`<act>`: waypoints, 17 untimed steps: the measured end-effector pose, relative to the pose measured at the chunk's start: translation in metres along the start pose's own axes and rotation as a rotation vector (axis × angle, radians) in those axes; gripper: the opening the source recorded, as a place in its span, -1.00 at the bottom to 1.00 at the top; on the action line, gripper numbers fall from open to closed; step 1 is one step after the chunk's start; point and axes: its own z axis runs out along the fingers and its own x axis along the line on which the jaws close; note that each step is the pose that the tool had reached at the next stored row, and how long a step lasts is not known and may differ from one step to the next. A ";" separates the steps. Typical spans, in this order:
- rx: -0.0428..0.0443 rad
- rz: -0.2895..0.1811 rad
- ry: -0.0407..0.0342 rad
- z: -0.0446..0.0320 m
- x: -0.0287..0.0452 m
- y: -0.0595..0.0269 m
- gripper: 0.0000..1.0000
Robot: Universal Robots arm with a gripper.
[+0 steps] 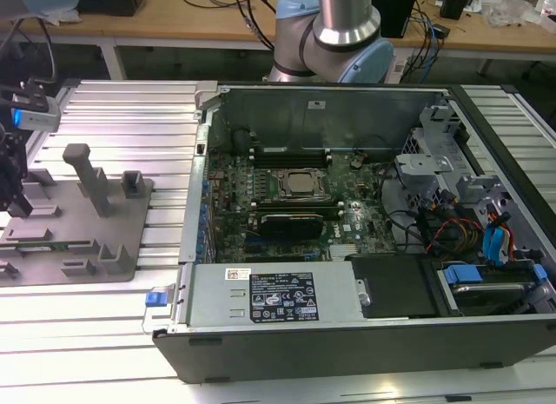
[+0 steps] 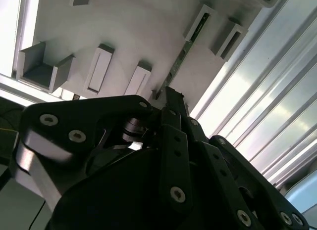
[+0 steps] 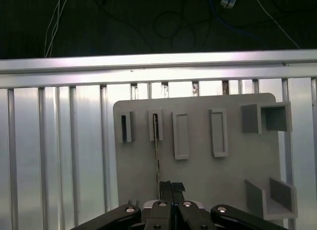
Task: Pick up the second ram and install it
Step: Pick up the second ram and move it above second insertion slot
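first wrist view — second ram (image 3: 157, 158) edge-on, a thin dark strip — gripper (image 3: 172, 186) pressed together just beside it.

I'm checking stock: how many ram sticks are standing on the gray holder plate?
1. The second ram stands on edge in a slotted holder on the gray plate, right by the gripper, whose body hides part of the plate.

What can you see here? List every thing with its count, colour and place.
table: one, silver, slotted, under everything.
fixture plate: one, grey, on the table, exterior view's left.
second ram: one, green, on edge in the plate's slot.
computer case: one, dark, open, exterior view's centre.
motherboard: one, green, inside the case.
processor: one, silver, on the motherboard.
arm: one, silver-blue, behind the case.
gripper: one, black, over the plate, by the ram's end.
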 end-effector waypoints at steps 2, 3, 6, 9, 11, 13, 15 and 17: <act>0.0000 -0.001 0.0000 0.0039 0.0003 0.0003 -0.84; -0.0001 -0.002 0.0001 0.0064 0.0005 0.0006 -0.84; -0.0001 -0.004 0.0001 0.0116 0.0008 0.0015 -0.84; -0.0001 -0.007 0.0002 0.0174 0.0012 0.0028 -0.84; -0.0002 -0.009 0.0003 0.0199 0.0014 0.0035 -0.84; -0.0001 -0.011 0.0002 0.0216 0.0017 0.0039 -0.84; -0.0001 -0.013 0.0002 0.0242 0.0021 0.0048 -0.84; -0.0002 -0.014 0.0003 0.0257 0.0022 0.0051 -0.84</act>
